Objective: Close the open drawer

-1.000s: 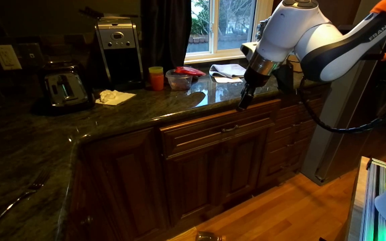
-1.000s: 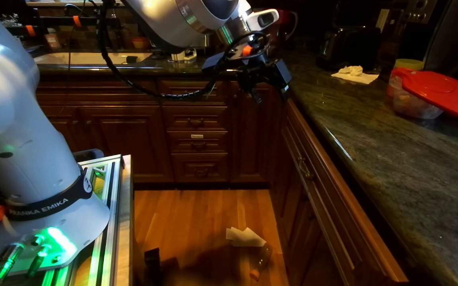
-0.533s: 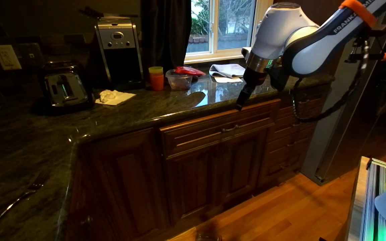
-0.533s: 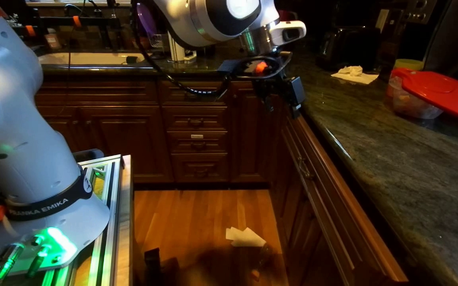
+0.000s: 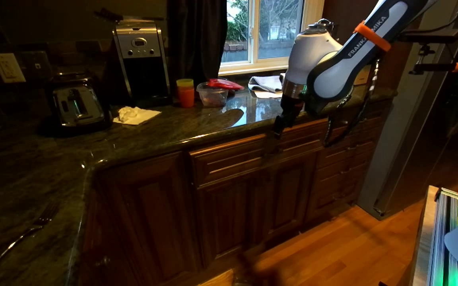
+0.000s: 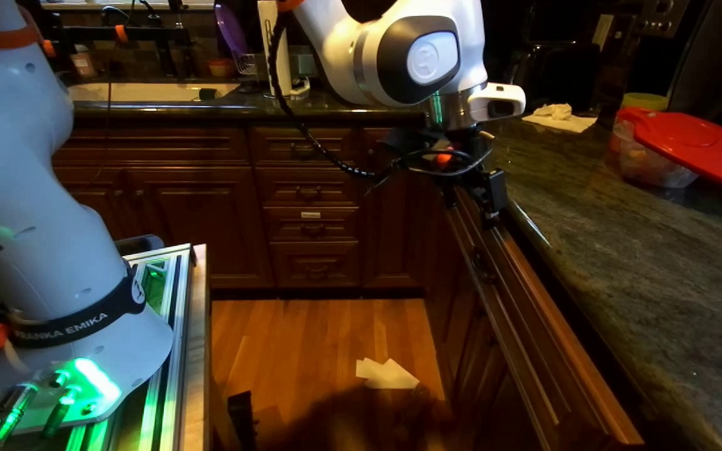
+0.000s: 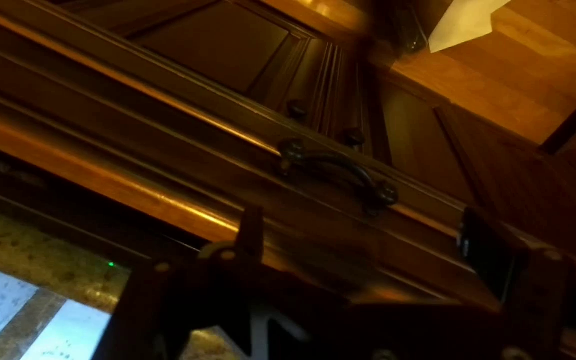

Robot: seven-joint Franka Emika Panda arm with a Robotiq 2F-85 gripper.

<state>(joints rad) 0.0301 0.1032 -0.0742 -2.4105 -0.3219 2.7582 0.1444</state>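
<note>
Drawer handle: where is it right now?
In the wrist view, the drawer handle shows just right of the picture's center on the drawer front, between the cabinet knobs and the open gripper.

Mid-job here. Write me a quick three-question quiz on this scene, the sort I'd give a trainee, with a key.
1. True or false: the drawer stands partly open.
2. Which lies on the floor: (a) fork, (b) paper, (c) toaster?
3. Is the hand gripping the handle, and how can you tell?

Key
1. True; its front stands out past the counter.
2. b; the others are on the counter.
3. No; in the wrist view the hand is open and the handle lies beyond it.
</note>
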